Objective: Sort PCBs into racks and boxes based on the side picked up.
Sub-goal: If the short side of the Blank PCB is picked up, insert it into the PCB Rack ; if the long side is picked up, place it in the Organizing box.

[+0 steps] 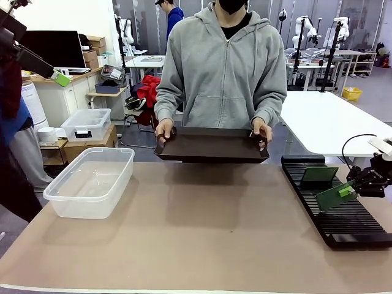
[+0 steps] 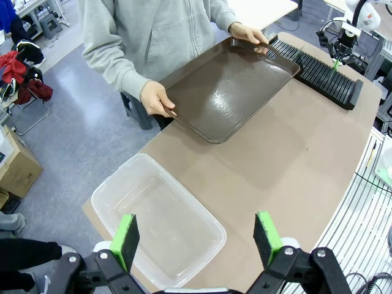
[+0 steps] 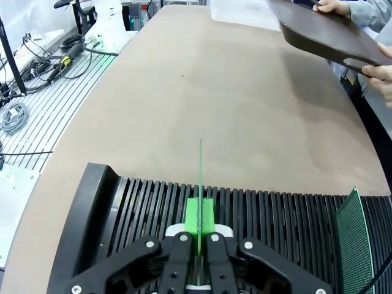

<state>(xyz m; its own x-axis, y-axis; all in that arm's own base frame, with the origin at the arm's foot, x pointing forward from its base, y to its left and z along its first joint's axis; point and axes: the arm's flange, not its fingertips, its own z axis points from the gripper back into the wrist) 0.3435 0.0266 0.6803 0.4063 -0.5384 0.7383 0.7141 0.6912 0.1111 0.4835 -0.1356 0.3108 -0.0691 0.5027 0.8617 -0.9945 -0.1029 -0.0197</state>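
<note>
A tan tabletop is spread below the right gripper, which is clamped on a green PCB over the black slotted rack. A second PCB is stood just beyond. The clear tub is seen under the left gripper, jaws spread.

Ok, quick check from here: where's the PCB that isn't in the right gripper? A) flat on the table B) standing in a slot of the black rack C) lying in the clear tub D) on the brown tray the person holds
B: the second PCB stands upright in a slot of the black rack, while the right gripper holds the other PCB over it.
</note>
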